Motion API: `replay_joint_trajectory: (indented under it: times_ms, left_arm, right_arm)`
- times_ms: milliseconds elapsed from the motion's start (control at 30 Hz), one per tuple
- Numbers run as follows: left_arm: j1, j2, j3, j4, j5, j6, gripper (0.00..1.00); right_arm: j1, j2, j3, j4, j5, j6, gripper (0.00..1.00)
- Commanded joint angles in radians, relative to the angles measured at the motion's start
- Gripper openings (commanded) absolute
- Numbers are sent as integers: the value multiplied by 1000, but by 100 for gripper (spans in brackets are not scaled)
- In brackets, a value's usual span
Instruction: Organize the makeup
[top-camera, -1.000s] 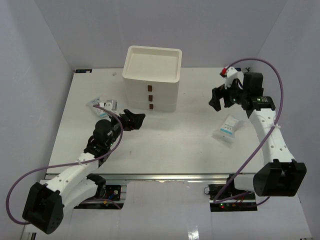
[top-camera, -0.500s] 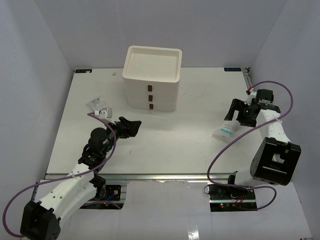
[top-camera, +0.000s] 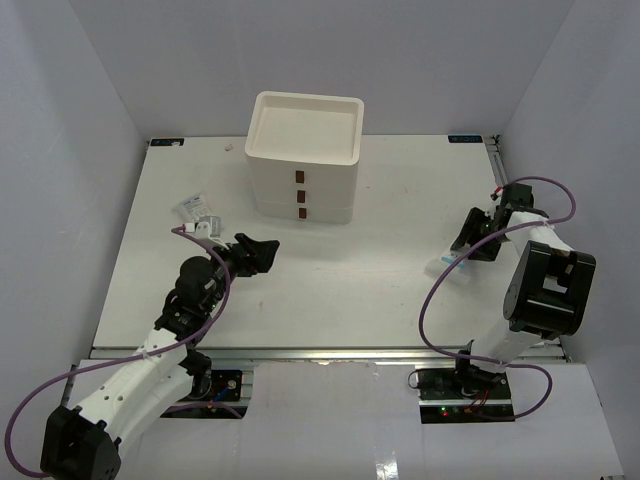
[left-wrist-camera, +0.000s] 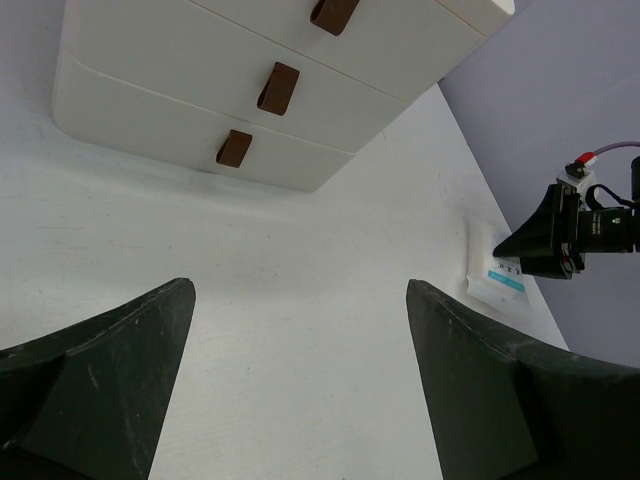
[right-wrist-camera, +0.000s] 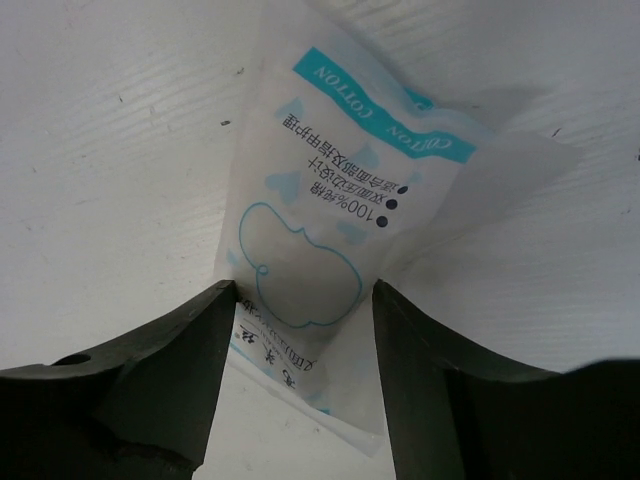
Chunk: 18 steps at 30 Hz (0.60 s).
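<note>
A clear sachet with blue print (right-wrist-camera: 330, 200) lies on the table at the right, also seen in the top view (top-camera: 445, 261) and the left wrist view (left-wrist-camera: 497, 277). My right gripper (top-camera: 468, 247) is low over it, and the fingers (right-wrist-camera: 180, 360) press against both of its sides so the sachet narrows between them. My left gripper (top-camera: 262, 251) is open and empty above bare table, left of centre. More small makeup items (top-camera: 197, 210), one a sachet, lie on the table at the far left. No sponges or pink packet show.
A big white three-drawer box (top-camera: 304, 155) with brown pulls (left-wrist-camera: 276, 87) stands at the back centre, drawers shut and top tray empty. The table's right edge (top-camera: 497, 190) is close to the right arm.
My right arm has swung back to the right and come down onto the sachet, fingers now either side of it. My left gripper has drawn back slightly to the left.
</note>
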<state>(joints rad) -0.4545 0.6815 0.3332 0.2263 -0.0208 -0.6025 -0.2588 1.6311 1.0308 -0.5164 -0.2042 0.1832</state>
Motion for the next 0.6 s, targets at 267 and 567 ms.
replay_joint_trajectory:
  times_ms: [267, 567]
  left_arm:
    - [4, -26, 18, -46, -33, 4, 98]
    - [4, -42, 37, -72, -40, 5, 98]
  right_arm:
    - [-10, -74, -56, 125, -81, -88, 24]
    - [40, -220, -30, 120, -472, -390, 8]
